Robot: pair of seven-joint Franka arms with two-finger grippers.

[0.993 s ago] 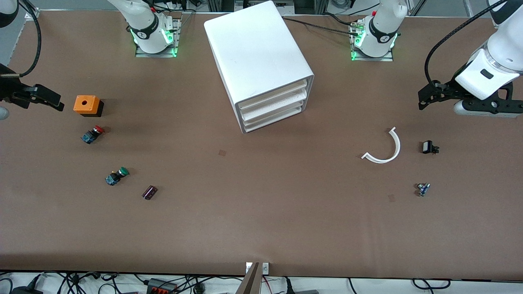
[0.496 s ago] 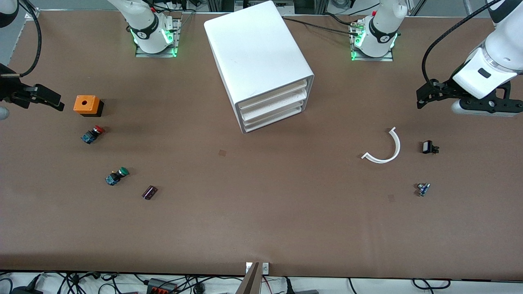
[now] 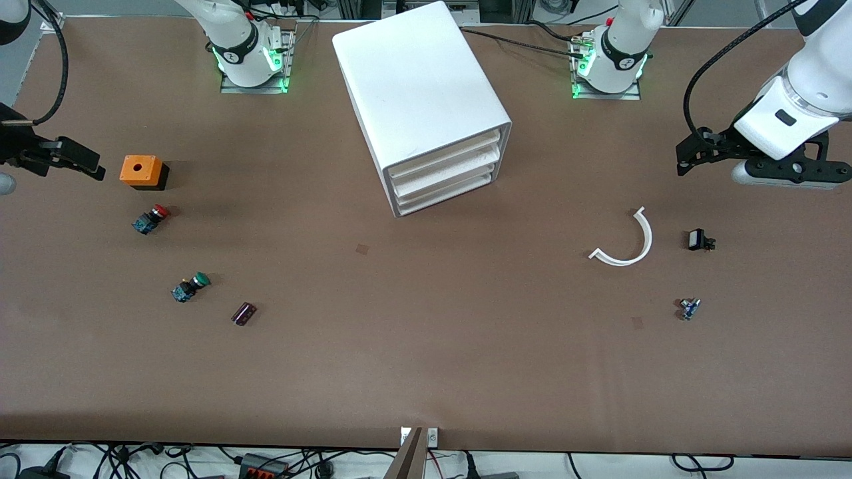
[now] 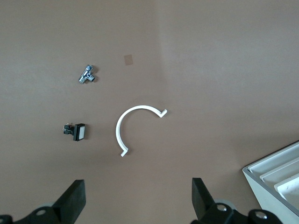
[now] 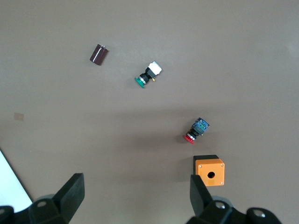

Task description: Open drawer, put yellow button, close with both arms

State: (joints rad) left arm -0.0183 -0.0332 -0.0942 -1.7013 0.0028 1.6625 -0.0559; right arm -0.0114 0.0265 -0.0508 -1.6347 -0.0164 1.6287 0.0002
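Observation:
The white cabinet stands mid-table near the arm bases, and a corner of it shows in the left wrist view. Its drawer, the uppermost of three, is shut flush with the two below. The yellow button is on the table. My left gripper hangs open and empty over the left arm's end of the table, its fingers wide apart. My right gripper hangs open and empty over the right arm's end, beside the yellow button.
A red-capped button, a green-capped button and a dark cylinder lie near the yellow button. A white curved strip, a small black switch and a metal fitting lie toward the left arm's end.
The left gripper has drifted slightly toward the cabinet and the arm bases. The right gripper has barely moved. Nothing on the table has shifted.

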